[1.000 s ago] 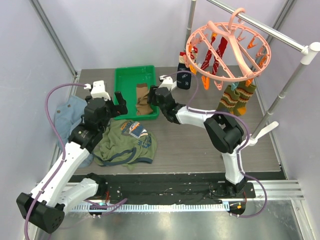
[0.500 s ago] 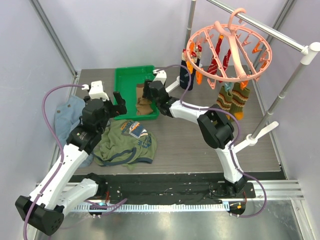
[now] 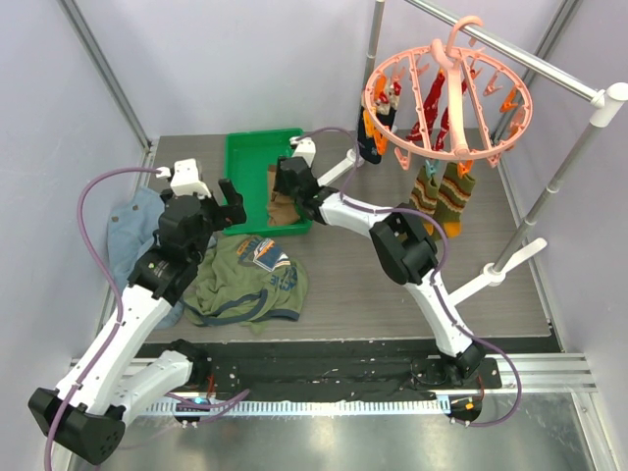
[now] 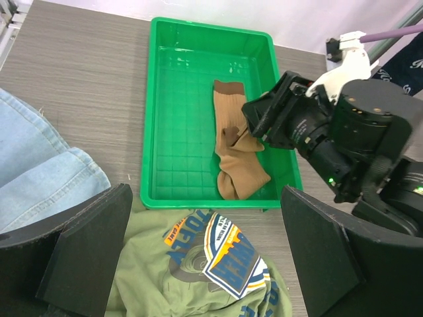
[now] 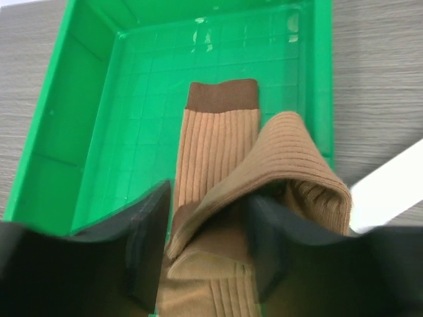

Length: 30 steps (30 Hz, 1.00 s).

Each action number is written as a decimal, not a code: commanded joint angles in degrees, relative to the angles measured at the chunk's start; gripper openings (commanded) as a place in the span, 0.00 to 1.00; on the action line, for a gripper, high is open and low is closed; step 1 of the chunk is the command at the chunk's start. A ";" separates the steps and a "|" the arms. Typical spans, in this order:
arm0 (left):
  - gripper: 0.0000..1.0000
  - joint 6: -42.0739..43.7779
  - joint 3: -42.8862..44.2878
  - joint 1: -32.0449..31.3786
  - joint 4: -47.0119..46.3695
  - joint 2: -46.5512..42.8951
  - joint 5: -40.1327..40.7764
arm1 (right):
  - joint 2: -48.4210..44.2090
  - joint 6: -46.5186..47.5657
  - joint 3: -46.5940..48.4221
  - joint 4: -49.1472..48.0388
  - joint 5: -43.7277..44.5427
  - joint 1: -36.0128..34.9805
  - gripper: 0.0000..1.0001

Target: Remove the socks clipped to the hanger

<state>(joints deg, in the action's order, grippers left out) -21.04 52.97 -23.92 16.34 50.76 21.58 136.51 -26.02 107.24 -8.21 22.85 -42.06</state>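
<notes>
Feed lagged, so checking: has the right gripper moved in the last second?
Yes. The right gripper, now closing on a tan sock, went left, from beside the green tray's right wall to over its floor.

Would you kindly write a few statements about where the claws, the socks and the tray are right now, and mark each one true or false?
1. A tan sock with a brown cuff lies in the green tray. True.
2. The left claw is shut on the olive T-shirt. False: it is open and holds nothing, hovering over the shirt's edge beside the tray.
3. The hanger hangs from the metal rail with socks clipped to it. True.
4. The right claw is up at the hanger. False: it is over the green tray, closing on tan sock fabric.
</notes>
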 commanded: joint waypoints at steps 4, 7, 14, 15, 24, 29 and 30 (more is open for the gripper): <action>1.00 -0.23 -0.15 -0.16 -2.98 -0.75 1.88 | 1.04 2.63 5.70 -4.17 -7.00 -1.53 0.35; 1.00 -0.23 -0.32 -0.16 -3.15 -0.93 2.15 | 1.39 5.80 6.14 -7.70 -12.19 -2.67 0.35; 1.00 -0.06 -0.32 -0.16 -2.89 -1.02 2.50 | 0.26 8.18 8.86 -3.76 -10.91 -3.55 0.49; 1.00 -0.06 -0.32 -0.16 -2.89 -1.02 2.50 | -0.18 8.70 8.69 -2.79 -9.94 -3.46 0.53; 1.00 0.03 -0.32 -0.07 -3.07 -1.54 2.50 | -9.59 11.96 3.68 7.14 -3.18 -3.46 0.67; 1.00 0.03 -0.41 -0.16 -2.98 -1.72 2.94 | -12.32 15.29 0.60 7.86 12.27 -3.46 0.66; 1.00 0.12 -0.41 -0.16 -3.07 -1.72 2.94 | -12.23 15.91 0.77 9.51 18.83 -3.46 0.66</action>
<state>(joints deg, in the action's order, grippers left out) -20.99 52.56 -23.92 16.12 50.06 23.00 129.73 -13.78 108.53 -0.25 23.05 -45.63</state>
